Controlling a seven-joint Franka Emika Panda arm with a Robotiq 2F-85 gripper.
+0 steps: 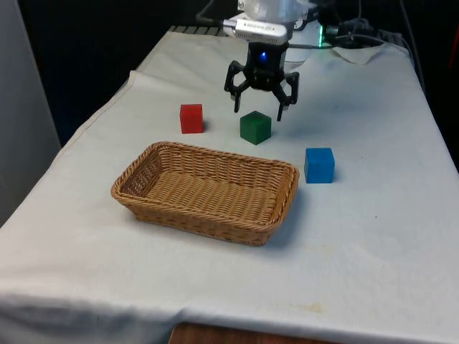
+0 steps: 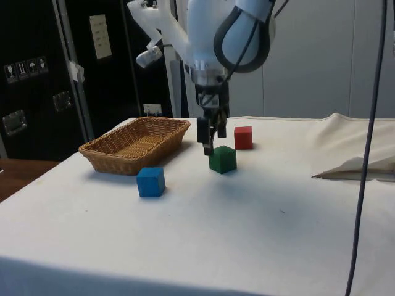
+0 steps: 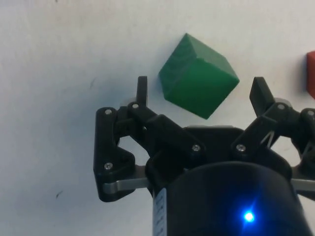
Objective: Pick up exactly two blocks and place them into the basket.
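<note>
The table under a white cloth (image 1: 373,236) carries a rectangular brown wicker basket (image 1: 140,172) with nothing in it, lying toward the table's near edge. Above the middle of the table hangs the black two-finger gripper (image 1: 259,109), its fingers spread wide apart and holding nothing. Just below and slightly forward of it stands the green wooden cube (image 1: 255,127), turned at an angle to the fingers, as the wrist view shows (image 3: 198,75). The blue cube (image 1: 319,165) sits near the basket's end on the front view's right, and the red cube (image 1: 191,118) stands behind the basket. I judge this the approach for the first pick: the gripper should align with the green cube, descend around it and close.
</note>
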